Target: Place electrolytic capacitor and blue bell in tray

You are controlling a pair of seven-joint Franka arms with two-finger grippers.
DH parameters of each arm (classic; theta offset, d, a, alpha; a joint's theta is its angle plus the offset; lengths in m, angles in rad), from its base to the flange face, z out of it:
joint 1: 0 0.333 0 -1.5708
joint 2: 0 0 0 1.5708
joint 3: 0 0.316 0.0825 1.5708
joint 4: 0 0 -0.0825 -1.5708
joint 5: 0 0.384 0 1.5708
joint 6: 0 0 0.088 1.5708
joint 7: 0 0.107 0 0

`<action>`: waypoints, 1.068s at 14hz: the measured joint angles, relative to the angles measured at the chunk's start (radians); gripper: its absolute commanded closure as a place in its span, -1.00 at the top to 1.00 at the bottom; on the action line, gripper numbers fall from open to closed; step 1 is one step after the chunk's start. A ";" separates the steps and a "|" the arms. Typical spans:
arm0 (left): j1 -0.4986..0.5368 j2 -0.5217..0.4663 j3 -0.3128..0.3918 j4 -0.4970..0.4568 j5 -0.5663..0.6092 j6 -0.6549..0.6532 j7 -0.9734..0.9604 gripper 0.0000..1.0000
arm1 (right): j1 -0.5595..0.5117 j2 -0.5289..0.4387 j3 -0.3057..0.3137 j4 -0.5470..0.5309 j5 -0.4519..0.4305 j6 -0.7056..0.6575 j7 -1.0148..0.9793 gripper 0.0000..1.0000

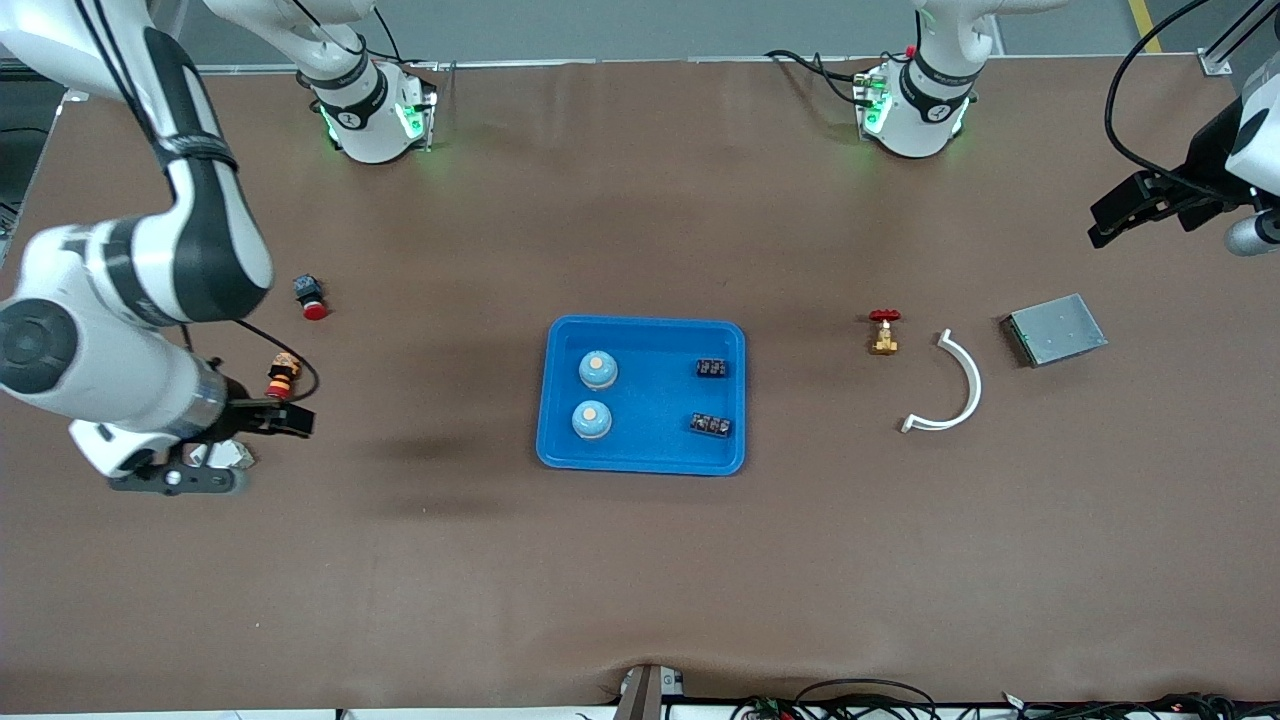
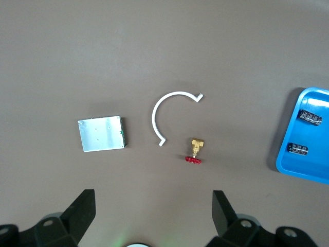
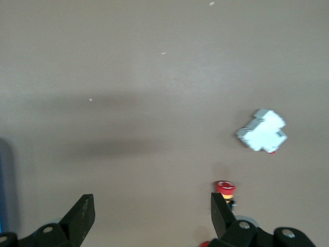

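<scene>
The bright blue tray [image 1: 655, 400] lies at the table's middle. In it are two blue bells [image 1: 598, 369] [image 1: 591, 420] toward the right arm's end and two black capacitor parts [image 1: 711, 369] [image 1: 710, 425] toward the left arm's end. My right gripper [image 1: 285, 418] is open and empty, over bare table near the right arm's end. My left gripper [image 1: 1125, 215] is open and empty, up in the air at the left arm's end. The left wrist view shows the tray's rim [image 2: 288, 159] and both capacitor parts [image 2: 310, 117] [image 2: 298, 149]. Both wrist views show wide jaws with nothing between them [image 2: 154, 198] [image 3: 151, 200].
A brass valve with a red handle [image 1: 884, 331], a white curved piece [image 1: 955, 385] and a grey metal box [image 1: 1056, 329] lie toward the left arm's end. A red push button [image 1: 311, 297], an orange-red button [image 1: 283, 374] and a white part [image 1: 230, 456] lie near the right gripper.
</scene>
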 measured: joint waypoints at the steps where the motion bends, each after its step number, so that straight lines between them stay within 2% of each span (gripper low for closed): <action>1: 0.000 0.000 0.000 -0.011 0.000 0.015 0.000 1.00 | -0.017 -0.028 0.000 -0.015 0.001 -0.001 -0.020 1.00; 7: 0.002 -0.003 0.004 -0.023 0.000 0.036 0.001 1.00 | -0.041 -0.171 -0.004 -0.066 0.029 -0.051 -0.037 1.00; 15: 0.003 -0.005 0.006 -0.013 0.000 0.040 0.003 1.00 | -0.046 -0.275 -0.082 -0.092 0.130 -0.111 -0.039 1.00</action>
